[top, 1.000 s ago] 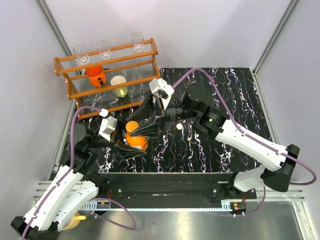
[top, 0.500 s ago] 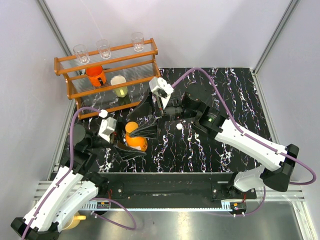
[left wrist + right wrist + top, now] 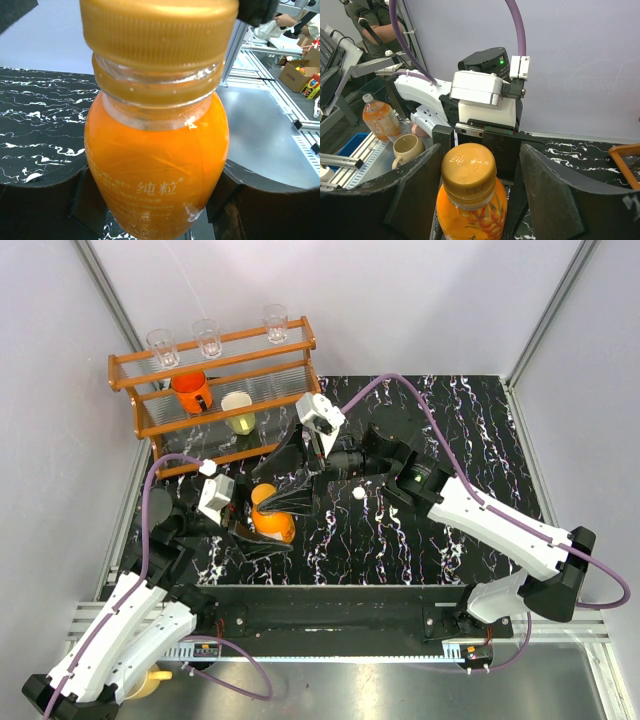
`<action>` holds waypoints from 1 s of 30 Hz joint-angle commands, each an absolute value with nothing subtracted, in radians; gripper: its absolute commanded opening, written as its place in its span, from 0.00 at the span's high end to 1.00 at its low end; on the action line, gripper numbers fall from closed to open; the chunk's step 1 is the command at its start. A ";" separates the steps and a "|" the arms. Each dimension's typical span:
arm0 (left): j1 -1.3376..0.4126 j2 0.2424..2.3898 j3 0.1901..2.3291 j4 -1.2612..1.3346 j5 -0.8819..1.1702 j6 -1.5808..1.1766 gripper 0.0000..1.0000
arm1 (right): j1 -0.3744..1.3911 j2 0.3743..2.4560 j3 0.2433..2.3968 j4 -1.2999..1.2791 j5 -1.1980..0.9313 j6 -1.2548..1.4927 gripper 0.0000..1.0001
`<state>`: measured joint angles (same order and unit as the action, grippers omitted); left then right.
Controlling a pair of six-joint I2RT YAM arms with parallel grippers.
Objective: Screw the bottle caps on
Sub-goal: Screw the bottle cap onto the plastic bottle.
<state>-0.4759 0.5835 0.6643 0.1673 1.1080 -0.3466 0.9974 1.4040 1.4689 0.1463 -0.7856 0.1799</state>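
I have two arms in white moulded shells, the left arm (image 3: 120,625) and the right arm (image 3: 500,525), with matt black joints between the links and black blocks at the shoulders. A thick purple cable (image 3: 150,505) runs along each arm. Each wrist carries a small white camera box (image 3: 322,417). A green light (image 3: 421,480) glows on the left arm's black joint housing. My left pincer (image 3: 262,528) and right pincer (image 3: 480,160) are black throughout — broad, wedge-shaped fingers (image 3: 552,200), a little dusty and scuffed at the edges.
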 commanded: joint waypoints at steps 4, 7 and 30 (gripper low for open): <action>-0.469 0.580 0.667 0.219 1.109 -0.333 0.82 | 0.994 1.371 1.454 0.201 -0.761 0.152 0.28; -0.469 0.581 0.669 0.221 1.106 -0.334 0.82 | 1.000 1.365 1.450 0.193 -0.741 0.137 0.28; -0.466 0.577 0.666 0.221 1.108 -0.336 0.82 | 1.000 1.336 1.434 0.274 -0.819 0.215 0.15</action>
